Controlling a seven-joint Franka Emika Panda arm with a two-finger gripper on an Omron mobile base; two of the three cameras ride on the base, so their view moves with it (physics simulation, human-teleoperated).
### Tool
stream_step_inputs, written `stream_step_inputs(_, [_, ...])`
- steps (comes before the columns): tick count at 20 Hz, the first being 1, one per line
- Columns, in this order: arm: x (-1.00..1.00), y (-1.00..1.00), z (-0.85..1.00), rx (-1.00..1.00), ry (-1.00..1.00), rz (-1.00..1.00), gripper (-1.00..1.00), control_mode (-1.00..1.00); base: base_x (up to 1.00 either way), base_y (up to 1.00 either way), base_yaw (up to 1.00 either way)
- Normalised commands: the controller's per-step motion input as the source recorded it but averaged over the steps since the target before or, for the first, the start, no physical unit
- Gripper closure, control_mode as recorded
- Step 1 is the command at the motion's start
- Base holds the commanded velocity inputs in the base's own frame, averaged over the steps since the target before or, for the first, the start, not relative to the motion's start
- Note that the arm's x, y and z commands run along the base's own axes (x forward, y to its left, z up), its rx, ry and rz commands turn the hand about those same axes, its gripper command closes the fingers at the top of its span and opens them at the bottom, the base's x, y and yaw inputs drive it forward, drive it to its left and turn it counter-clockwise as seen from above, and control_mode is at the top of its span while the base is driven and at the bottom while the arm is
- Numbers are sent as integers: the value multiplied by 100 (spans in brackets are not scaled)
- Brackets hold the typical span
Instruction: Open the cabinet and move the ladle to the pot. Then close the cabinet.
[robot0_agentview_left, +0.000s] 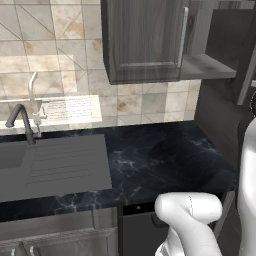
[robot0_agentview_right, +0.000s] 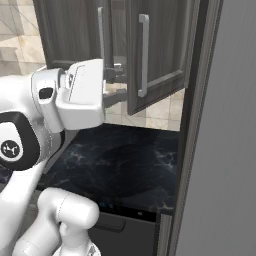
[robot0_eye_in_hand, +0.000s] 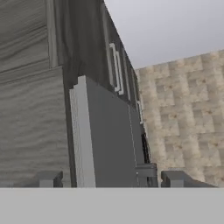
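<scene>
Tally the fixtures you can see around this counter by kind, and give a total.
Cabinet doors: 2, the left door and the right door
Bar handles: 2, the left handle and the right handle
Faucets: 1, the faucet
Sinks: 1, the sink
Counters: 1, the counter
Total: 7

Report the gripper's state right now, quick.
Gripper: open, jaws apart, holding nothing, up by the cabinet doors.
</scene>
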Motion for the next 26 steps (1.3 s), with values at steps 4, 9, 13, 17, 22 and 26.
stream_step_inputs(4, [-17,99,37,-3,-25,-3,-100,-100,0,0,0])
stream_step_inputs(9, [12,100,1,8,-11,0,-100,-100,0,0,0])
stream_step_inputs(13, [20,90,-8,21,-7,0,-100,-100,0,0,0])
stream_step_inputs(17, [28,22,-12,30,-11,4,-100,-100,0,0,0])
stream_step_inputs(22, [59,-1,-8,18,-7,1,-100,-100,0,0,0])
stream_step_inputs(26, [47,-14,-13,7,-12,9,-100,-100,0,0,0])
